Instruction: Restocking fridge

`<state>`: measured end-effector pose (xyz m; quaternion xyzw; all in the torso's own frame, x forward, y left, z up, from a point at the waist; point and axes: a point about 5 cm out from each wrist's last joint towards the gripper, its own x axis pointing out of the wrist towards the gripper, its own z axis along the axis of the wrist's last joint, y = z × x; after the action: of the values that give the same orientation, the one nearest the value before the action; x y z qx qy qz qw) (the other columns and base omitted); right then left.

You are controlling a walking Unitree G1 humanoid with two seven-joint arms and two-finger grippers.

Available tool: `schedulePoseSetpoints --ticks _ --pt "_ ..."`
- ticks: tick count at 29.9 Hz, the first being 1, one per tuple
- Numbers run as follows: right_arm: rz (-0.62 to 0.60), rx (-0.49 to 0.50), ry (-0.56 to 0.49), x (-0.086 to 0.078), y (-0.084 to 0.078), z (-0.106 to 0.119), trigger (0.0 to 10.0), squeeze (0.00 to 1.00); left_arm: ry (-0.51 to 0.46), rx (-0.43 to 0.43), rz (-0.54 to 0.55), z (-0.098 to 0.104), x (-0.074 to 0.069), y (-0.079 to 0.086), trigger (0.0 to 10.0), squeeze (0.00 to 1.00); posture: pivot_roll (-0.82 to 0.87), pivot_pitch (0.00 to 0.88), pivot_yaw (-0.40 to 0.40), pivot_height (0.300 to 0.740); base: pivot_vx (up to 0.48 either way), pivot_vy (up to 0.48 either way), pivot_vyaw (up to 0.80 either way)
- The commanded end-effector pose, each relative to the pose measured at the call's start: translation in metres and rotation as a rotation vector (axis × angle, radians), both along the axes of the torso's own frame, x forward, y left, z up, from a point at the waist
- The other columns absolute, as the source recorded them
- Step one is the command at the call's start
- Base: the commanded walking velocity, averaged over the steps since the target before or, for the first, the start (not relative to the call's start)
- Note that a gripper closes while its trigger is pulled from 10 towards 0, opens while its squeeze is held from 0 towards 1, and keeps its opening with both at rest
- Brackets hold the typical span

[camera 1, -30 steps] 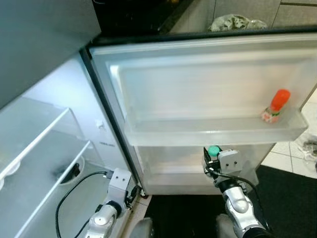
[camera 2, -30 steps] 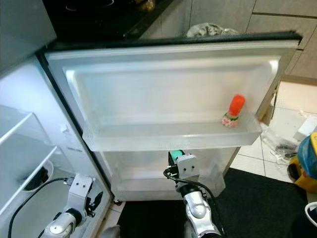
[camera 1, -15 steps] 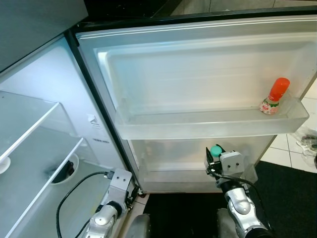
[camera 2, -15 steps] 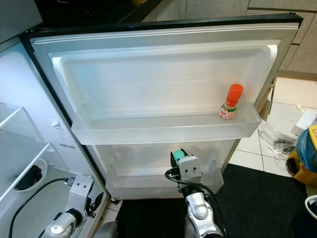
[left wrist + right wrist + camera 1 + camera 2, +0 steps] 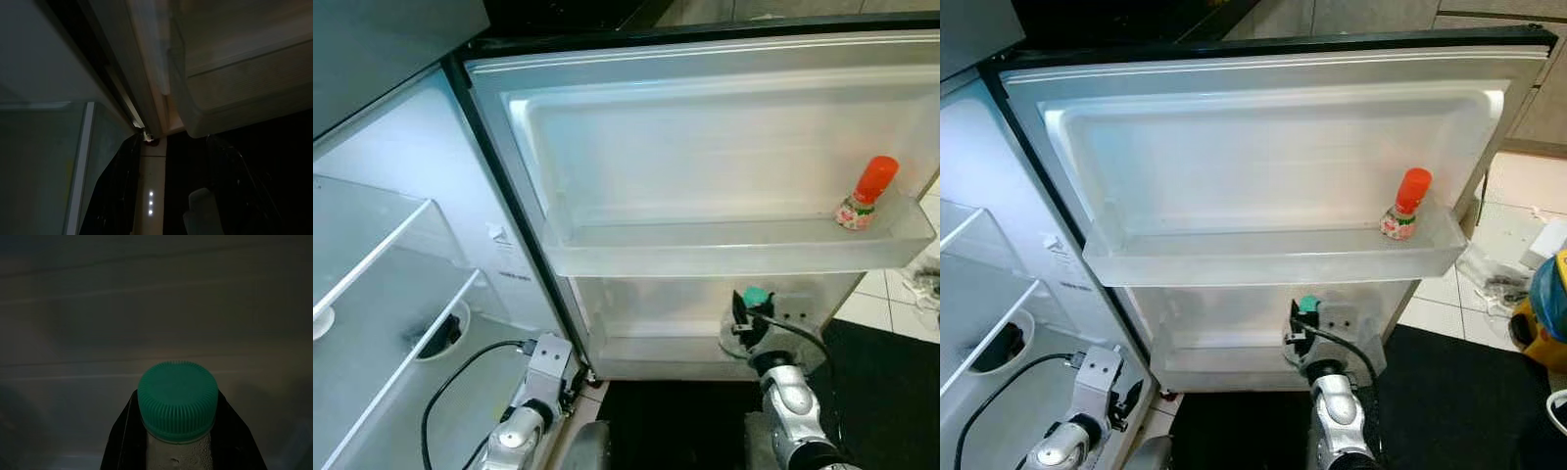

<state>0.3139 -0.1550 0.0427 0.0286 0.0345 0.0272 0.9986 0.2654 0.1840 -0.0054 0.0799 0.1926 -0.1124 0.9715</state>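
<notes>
— Where's the green-capped bottle [image 5: 177,401]?
— Upright, down at the fridge door's lower shelf [image 5: 1234,364], its ribbed cap showing.
— And the red-capped bottle [image 5: 867,193]?
— Standing at the upper door shelf's [image 5: 724,257] right end.

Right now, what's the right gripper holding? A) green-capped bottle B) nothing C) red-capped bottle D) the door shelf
A: in the right wrist view the right gripper has a finger on each side of the green-capped bottle, held in front of the lower door shelf; the red-capped bottle stands on the upper door shelf.
</notes>
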Motion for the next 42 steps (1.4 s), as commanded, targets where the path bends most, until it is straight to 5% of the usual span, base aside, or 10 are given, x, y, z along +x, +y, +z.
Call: schedulePoseSetpoints --ticks 1,4,7,9,10,12,15,16,34,42 --pt "-0.008 0.019 0.05 -0.007 0.0 -0.011 10.0 0.06 0.025 0.009 0.017 -0.004 -0.005 0.007 10.0 0.0 0.05 0.196 0.05 0.581 0.0 0.0 0.0" --pt "-0.007 0.027 0.055 -0.008 0.0 -0.012 10.0 0.07 0.026 0.011 0.015 -0.004 -0.005 0.007 10.0 0.0 0.05 0.196 0.05 0.581 0.0 0.0 0.0" --pt "-0.007 0.063 0.064 -0.008 -0.002 -0.013 10.0 0.66 0.023 0.01 0.011 -0.003 -0.004 0.005 10.0 0.0 0.05 0.196 0.05 0.581 0.0 0.0 0.0" --pt "-0.008 0.065 0.066 -0.008 -0.003 -0.013 10.0 0.66 0.022 0.009 0.011 -0.003 -0.003 0.005 10.0 0.0 0.05 0.196 0.05 0.581 0.0 0.0 0.0" --pt "-0.008 0.068 0.07 -0.007 -0.003 -0.013 10.0 0.93 0.021 0.009 0.01 -0.003 -0.003 0.004 10.0 0.0 0.04 0.192 0.053 0.581 0.0 0.0 0.0" --pt "-0.015 0.058 0.068 -0.007 -0.004 -0.012 10.0 0.87 0.021 0.009 0.01 -0.002 -0.002 0.004 10.0 0.0 0.04 0.191 0.053 0.581 0.0 0.0 0.0" --pt "-0.021 0.014 0.065 -0.007 -0.007 -0.012 10.0 0.54 0.019 0.007 0.01 -0.002 -0.002 0.004 10.0 0.0 0.04 0.189 0.052 0.581 0.0 0.0 0.0" --pt "-0.017 0.018 0.073 -0.006 -0.007 -0.012 10.0 0.0 0.019 0.006 0.011 -0.002 -0.002 0.003 10.0 0.0 0.04 0.185 0.051 0.581 0.0 0.0 0.0" --pt "0.197 0.041 0.027 -0.008 0.001 0.003 10.0 0.0 0.024 -0.019 0.034 -0.005 0.0 -0.007 10.0 0.0 -0.03 0.129 0.024 0.581 0.0 0.0 0.0" --pt "0.214 -0.062 0.226 -0.026 -0.014 -0.009 10.0 0.0 0.042 -0.029 0.039 -0.011 -0.005 -0.013 10.0 0.0 -0.07 0.084 0.013 0.581 0.0 0.0 0.0"
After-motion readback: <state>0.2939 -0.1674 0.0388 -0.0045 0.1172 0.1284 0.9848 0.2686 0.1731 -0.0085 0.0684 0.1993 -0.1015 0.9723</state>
